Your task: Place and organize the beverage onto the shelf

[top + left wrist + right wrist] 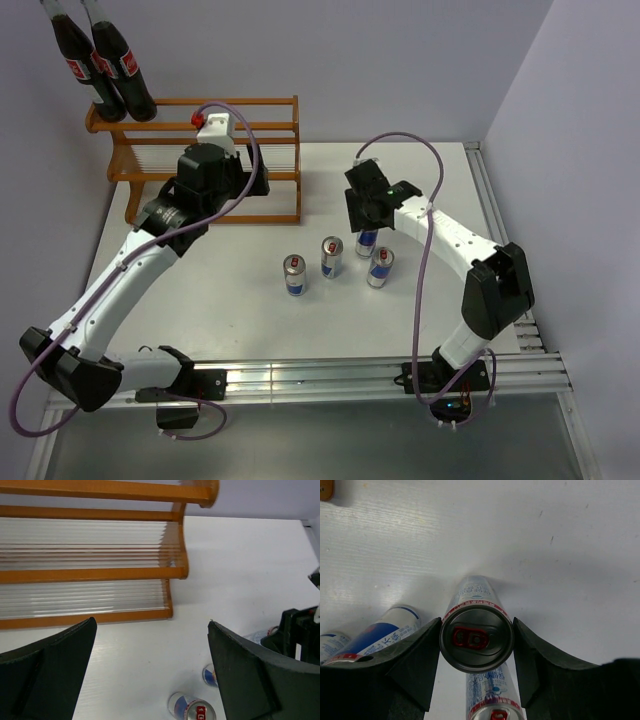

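Cans point(331, 257): four on table point(250, 315); bottles point(125, 65): two on shelf point(270, 101); right gripper point(476, 625) clamps one can point(476, 652); left gripper point(151, 621) gaping.

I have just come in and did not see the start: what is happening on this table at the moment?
Drinks are being put onto a wooden shelf. The two cola bottles already stand at its left end. The right hand grips one can, with fingers against both its sides, close to three other cans that stand on the table. The left hand hangs open and empty in front of the shelf.
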